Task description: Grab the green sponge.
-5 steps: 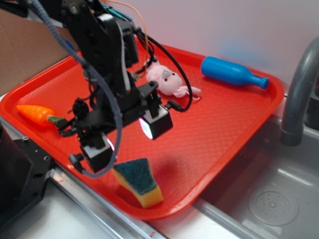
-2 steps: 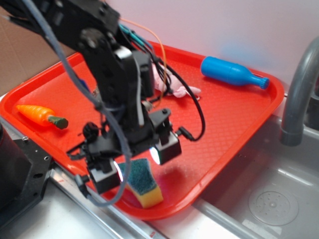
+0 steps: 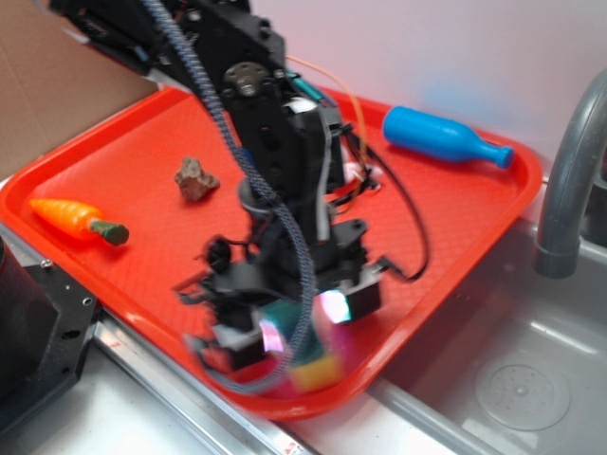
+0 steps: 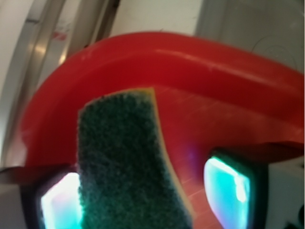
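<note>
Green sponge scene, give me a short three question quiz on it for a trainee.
1. True or false: the green sponge lies between the open fingers of the gripper.
2. Which object lies nearest the tray's far right corner? A) orange carrot B) blue bottle C) brown lump
3. Fill in: in the wrist view, a gap shows between the sponge and the ____ finger.

Key: 1 true. 2 B. 3 right; the sponge sits close against or over the left-hand finger, while red tray shows between it and the right-hand one.
</note>
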`<action>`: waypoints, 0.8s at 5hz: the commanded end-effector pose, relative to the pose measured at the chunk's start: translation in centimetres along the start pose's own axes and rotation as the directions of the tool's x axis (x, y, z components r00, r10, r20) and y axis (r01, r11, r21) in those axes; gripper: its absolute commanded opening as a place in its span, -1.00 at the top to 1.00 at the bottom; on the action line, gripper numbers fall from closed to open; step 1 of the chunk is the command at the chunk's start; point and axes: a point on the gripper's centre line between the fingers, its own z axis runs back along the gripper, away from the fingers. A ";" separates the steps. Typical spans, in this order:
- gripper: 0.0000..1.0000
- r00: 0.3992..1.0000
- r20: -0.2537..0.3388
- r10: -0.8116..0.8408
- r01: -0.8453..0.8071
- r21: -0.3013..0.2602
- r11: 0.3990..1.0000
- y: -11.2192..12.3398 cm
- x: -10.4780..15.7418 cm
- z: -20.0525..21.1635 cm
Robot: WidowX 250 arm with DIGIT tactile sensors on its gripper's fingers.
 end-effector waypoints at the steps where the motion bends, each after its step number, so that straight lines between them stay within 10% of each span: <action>1: 1.00 0.998 -0.034 0.060 -0.060 0.017 0.998 -0.8 -2.4 0.9; 4: 1.00 0.695 0.023 0.719 -0.719 0.005 0.695 -7.2 -13.9 10.1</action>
